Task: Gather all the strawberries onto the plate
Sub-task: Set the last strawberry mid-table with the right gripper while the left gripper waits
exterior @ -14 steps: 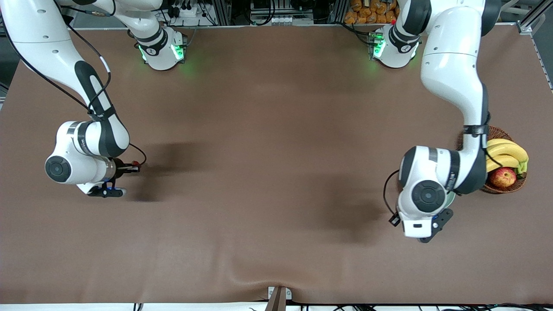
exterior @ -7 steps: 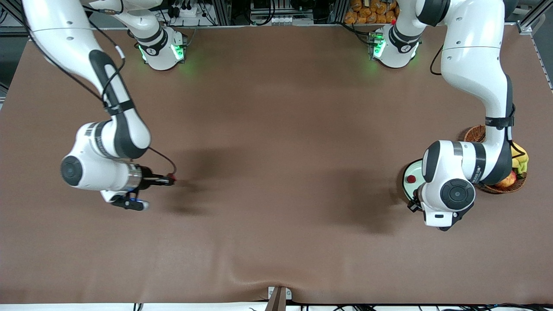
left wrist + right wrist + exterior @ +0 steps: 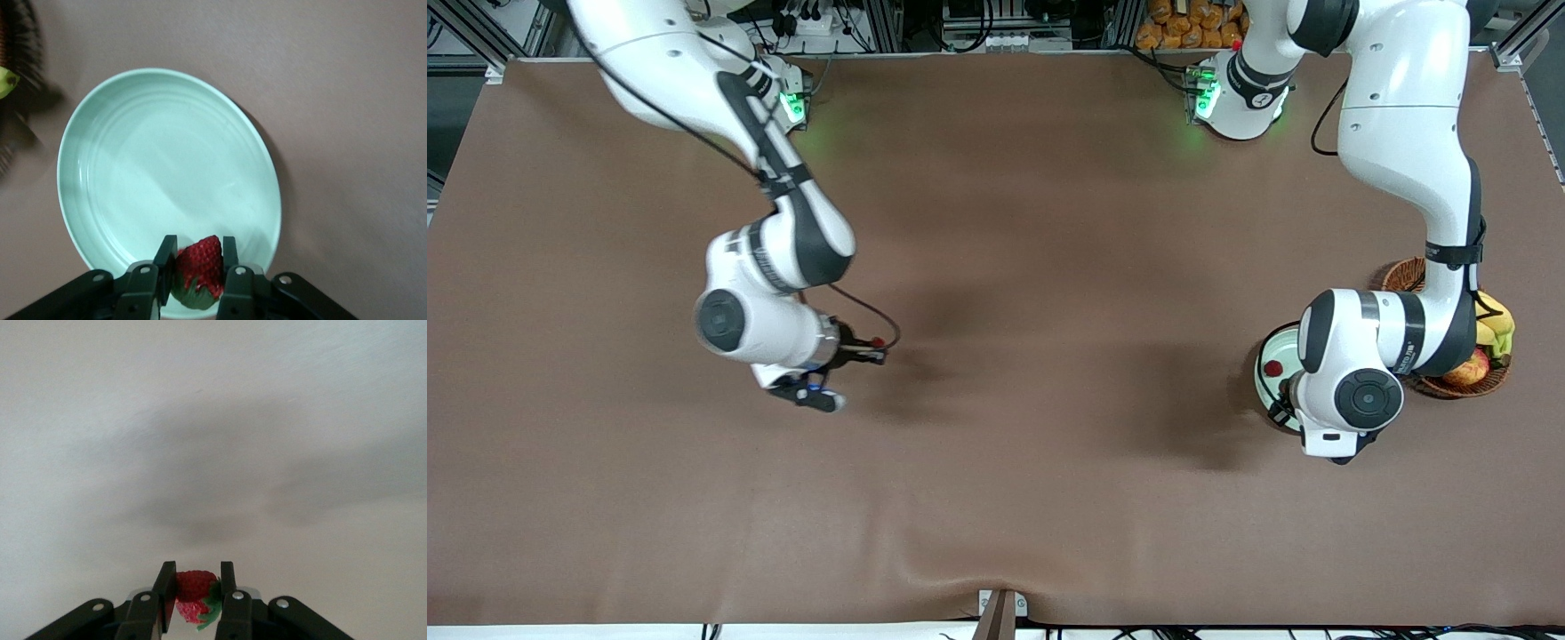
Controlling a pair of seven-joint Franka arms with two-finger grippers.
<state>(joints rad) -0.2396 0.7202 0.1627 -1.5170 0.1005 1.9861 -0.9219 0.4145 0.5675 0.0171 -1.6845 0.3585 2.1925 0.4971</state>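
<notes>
Covering the whole table [image 3: 996, 222], a brown cloth lies wrinkled.

Right arm: swings from the right arm's end of the table toward the middle, elbow now well in over the cloth.
Right gripper [image 3: 879, 348]: travels with it, a strawberry [image 3: 195, 595] pinched between its fingers all the way.
Left arm: shifts toward the basket [image 3: 1409, 271], covering more of the fruit than a second ago.
Plate [image 3: 1267, 348]: hidden under the left arm a second ago, its rim now shows, with a red berry [image 3: 1273, 367] on it.
Left gripper [image 3: 196, 275]: settles over the plate's edge, gripping its berry.
</notes>
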